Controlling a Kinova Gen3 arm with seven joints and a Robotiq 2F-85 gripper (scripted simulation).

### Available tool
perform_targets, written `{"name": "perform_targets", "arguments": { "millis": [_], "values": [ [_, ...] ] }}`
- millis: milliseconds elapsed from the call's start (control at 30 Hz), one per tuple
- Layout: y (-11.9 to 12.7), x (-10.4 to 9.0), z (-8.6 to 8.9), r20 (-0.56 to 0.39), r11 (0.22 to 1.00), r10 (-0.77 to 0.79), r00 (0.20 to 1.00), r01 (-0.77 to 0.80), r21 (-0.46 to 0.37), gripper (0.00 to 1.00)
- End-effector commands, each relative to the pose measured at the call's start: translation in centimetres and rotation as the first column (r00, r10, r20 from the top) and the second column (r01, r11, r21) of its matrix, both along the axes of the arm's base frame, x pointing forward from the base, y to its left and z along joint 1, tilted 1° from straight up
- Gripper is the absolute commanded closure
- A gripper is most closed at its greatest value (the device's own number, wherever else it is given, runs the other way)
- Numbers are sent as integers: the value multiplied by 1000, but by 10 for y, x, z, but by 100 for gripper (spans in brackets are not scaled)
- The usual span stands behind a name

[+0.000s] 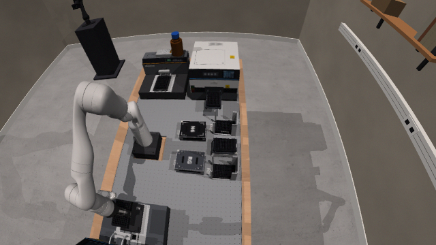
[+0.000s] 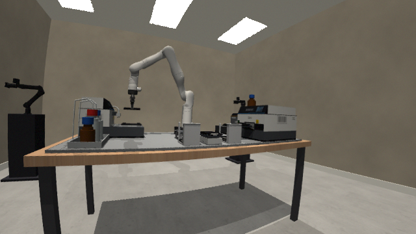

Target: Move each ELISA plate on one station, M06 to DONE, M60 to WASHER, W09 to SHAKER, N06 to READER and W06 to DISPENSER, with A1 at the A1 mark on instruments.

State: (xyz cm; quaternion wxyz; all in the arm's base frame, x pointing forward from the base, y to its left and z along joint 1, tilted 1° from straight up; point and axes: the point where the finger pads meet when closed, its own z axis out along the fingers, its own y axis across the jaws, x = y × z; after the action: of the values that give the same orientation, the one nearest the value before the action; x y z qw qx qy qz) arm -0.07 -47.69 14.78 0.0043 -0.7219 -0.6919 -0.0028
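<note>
Plate (image 2: 131,108) hangs clamped in the pincer (image 2: 132,106), above the instrument (image 2: 128,130) at the deck's seven o'clock; its label is unreadable. Reader (image 1: 213,58) at twelve o'clock looks loaded, so most moves likely remain.

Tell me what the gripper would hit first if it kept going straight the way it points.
Probably the dark carriage of the instrument below; the plate that the gripper holds would touch first. Alignment uncertain.
</note>
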Motion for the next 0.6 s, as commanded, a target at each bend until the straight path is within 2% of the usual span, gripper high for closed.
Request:
{"name": "perform_targets", "arguments": {
  "millis": [0, 300, 567],
  "values": [
    [0, 0, 1, 0, 1000, 0, 1000, 0, -2, 6],
    [0, 0, 1, 0, 1000, 0, 1000, 0, -2, 6],
    [0, 0, -10, 0, 1000, 0, 1000, 0, -2, 6]
  ]
}}
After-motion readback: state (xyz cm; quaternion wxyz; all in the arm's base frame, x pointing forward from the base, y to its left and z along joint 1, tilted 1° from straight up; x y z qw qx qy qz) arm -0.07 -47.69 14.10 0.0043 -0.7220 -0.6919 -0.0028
